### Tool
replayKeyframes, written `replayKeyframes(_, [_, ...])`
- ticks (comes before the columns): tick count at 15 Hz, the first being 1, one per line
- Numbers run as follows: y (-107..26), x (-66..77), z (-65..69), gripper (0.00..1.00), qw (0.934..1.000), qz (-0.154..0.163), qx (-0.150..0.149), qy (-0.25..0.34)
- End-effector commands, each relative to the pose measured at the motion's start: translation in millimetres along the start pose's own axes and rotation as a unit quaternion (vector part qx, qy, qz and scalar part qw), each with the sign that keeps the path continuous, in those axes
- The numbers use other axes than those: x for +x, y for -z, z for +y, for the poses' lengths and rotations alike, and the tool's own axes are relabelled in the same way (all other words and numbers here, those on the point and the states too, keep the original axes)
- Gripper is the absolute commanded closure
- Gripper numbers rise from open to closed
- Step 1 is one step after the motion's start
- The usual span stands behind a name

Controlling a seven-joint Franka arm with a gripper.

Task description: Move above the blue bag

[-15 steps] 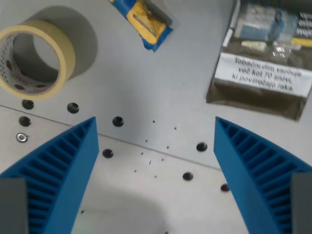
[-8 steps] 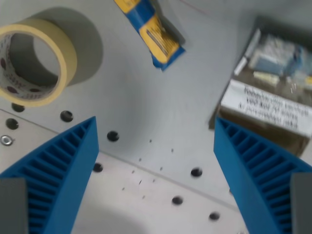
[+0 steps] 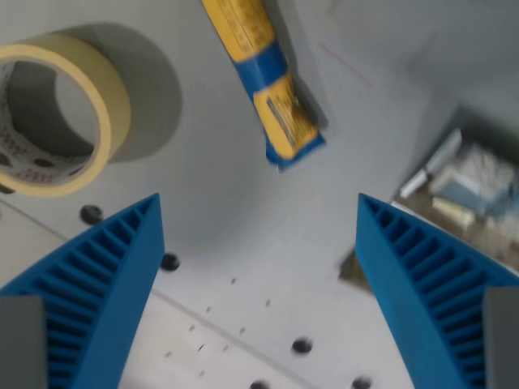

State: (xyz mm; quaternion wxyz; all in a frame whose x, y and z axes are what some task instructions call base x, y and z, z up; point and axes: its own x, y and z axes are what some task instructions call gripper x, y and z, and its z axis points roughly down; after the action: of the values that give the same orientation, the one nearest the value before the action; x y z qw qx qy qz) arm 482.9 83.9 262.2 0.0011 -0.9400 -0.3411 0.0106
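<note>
The two blue ribbed fingers [image 3: 89, 300] of the gripper [image 3: 259, 284] stood wide apart with nothing between them but bare surface — open and empty. The blue bag [image 3: 263, 81], a narrow blue-and-yellow packet, lay flat on the grey metal table [image 3: 235, 219] ahead of the gap between the fingers, towards the top of the wrist view and roughly midway across it. It ran at a slant, its upper end cut off by the top of the frame, its lower end pointing down and slightly to the wrist view's right, well clear of both fingers.

A roll of masking tape [image 3: 57, 113] sat on the table at the wrist view's left, apart from the bag. A tobacco pouch [image 3: 466, 190] — blurred — lay at the wrist view's right, partly behind the right-hand finger. Small round holes [image 3: 302, 346] dotted the table near the bottom of the view.
</note>
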Motion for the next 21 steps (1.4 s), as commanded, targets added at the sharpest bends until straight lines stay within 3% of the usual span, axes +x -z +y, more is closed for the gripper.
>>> replayKeyframes(1, [-12.4,5.6,-2.8,0.0,0.9887,0.044,-0.01,0.143])
replayKeyframes(9, [-50.7,27.1,-2.0,0.0,0.9833,0.032,-0.01,0.179])
replayKeyframes(14, [-74.0,36.5,-0.6,0.0,0.9838,0.021,-0.009,0.178])
replayKeyframes(21, [-87.5,42.1,0.9,0.0,0.9872,0.014,-0.011,0.159])
